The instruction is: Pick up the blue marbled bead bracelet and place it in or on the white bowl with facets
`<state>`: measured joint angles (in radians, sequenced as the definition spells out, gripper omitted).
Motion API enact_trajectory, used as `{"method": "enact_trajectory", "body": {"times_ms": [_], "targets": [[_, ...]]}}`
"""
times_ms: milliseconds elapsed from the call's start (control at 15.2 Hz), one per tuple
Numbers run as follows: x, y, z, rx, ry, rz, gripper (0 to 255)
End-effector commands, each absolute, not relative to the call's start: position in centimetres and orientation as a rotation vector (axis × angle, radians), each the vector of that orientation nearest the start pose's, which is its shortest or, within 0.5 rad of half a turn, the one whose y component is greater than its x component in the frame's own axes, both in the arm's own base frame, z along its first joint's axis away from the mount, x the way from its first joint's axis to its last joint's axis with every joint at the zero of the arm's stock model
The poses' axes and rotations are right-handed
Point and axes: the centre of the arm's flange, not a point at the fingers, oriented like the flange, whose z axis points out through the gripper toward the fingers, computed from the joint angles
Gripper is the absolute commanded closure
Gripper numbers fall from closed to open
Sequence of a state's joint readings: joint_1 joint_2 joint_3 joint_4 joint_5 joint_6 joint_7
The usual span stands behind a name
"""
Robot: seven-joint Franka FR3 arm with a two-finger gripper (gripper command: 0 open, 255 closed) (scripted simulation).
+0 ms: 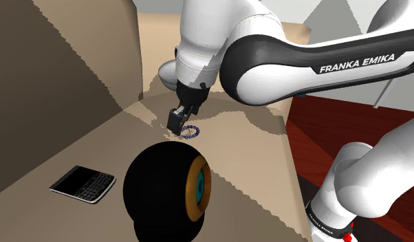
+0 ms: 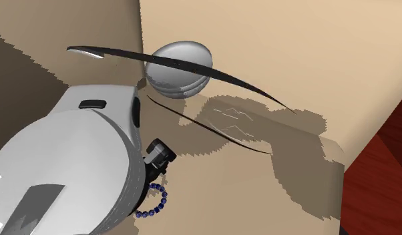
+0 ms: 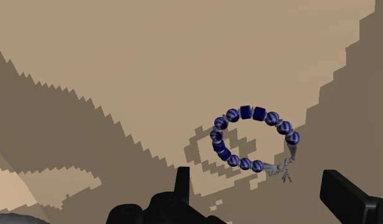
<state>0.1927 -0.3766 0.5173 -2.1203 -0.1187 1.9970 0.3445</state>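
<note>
Low over the worktop (image 3: 152,63), fingers (image 3: 346,197) hang spread and empty, either side of the bracelet (image 3: 254,139) lying flat, untouched. Looks lined up to pinch. Farther off sits the bowl (image 2: 178,67).

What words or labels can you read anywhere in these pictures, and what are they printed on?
"FRANKA EMIKA": white letters on the arm's dark link.
Small white lettering on the arm's lower link: too small to read.
Keys of the phone: too small to read.

The bracelet (image 3: 254,112) has glossy marbled beads; the bowl (image 2: 178,67) looks smooth, shiny (almost metallic); the desk (image 3: 120,63) is matt.
</note>
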Motion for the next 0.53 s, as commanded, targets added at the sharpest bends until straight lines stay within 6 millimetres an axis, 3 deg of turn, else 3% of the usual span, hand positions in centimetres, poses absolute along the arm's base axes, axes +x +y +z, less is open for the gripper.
{"method": "enact_trajectory", "body": {"times_ms": [0,66,462], "targets": [[35.26,32.69,55.67,-3.192,-0.635,-0.531,0],[35.54,32.62,54.89,-3.192,-0.635,-0.531,0],[35.54,32.62,54.89,-3.192,-0.635,-0.531,0]]}}
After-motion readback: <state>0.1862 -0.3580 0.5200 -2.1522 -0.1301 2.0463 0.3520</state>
